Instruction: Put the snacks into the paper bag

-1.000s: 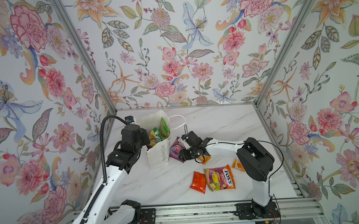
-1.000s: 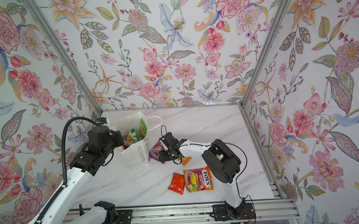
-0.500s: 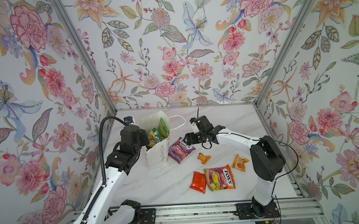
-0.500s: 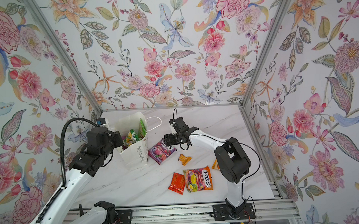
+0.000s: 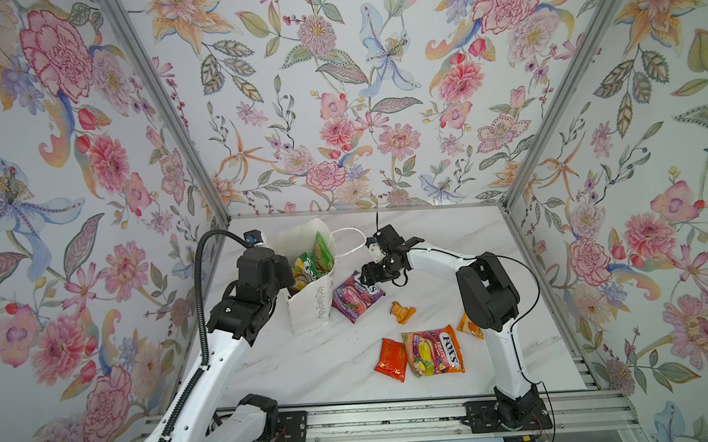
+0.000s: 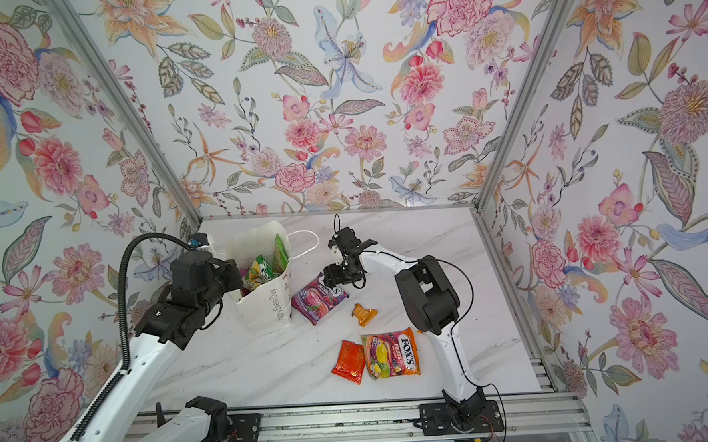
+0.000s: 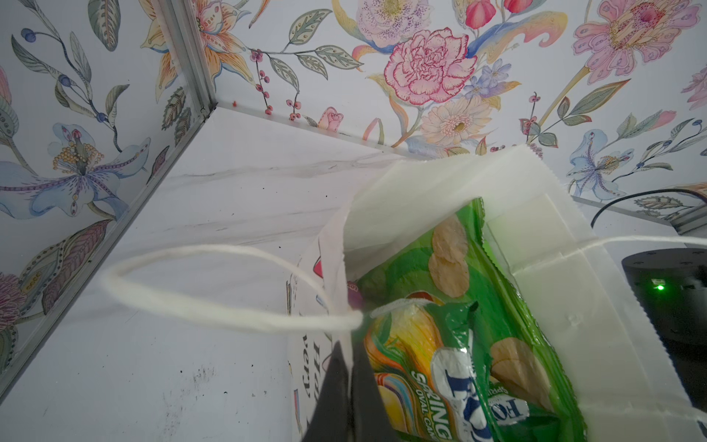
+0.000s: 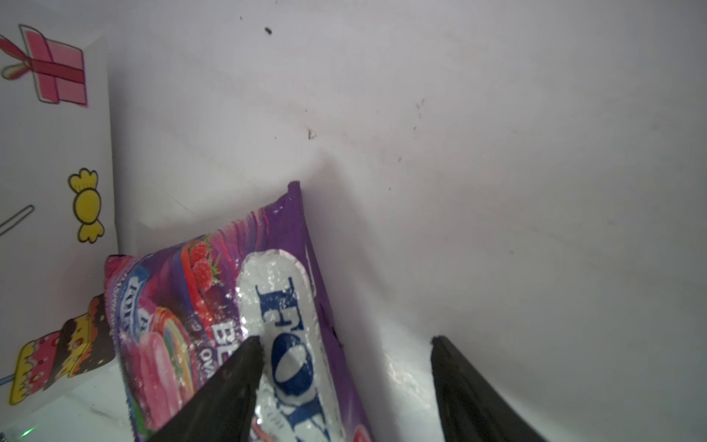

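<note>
The white paper bag (image 5: 311, 303) (image 6: 273, 307) stands upright at the left. A green chips bag (image 7: 440, 264) and a green FOX'S bag (image 7: 428, 367) stick out of it. My left gripper (image 7: 347, 377) is shut on the paper bag's near rim. A purple FOX'S bag (image 5: 354, 296) (image 8: 229, 317) lies flat just right of the paper bag. My right gripper (image 5: 365, 271) (image 8: 344, 356) hovers open over its far end, and one edge of the packet shows between the jaws. Nearer the front lie an orange FOX'S bag (image 5: 434, 351), an orange-red sachet (image 5: 391, 359) and a crumpled orange sachet (image 5: 402, 312).
Another orange sachet (image 5: 468, 327) lies half hidden behind the right arm's elbow (image 5: 487, 294). A string handle (image 5: 351, 241) loops off the paper bag toward the right gripper. Flowered walls close in the left, back and right of the marble table (image 5: 310, 365).
My right gripper has drawn back from low against the purple FOX'S bag to above its far end. That bag now lies flatter and more exposed. The left arm has not moved.
</note>
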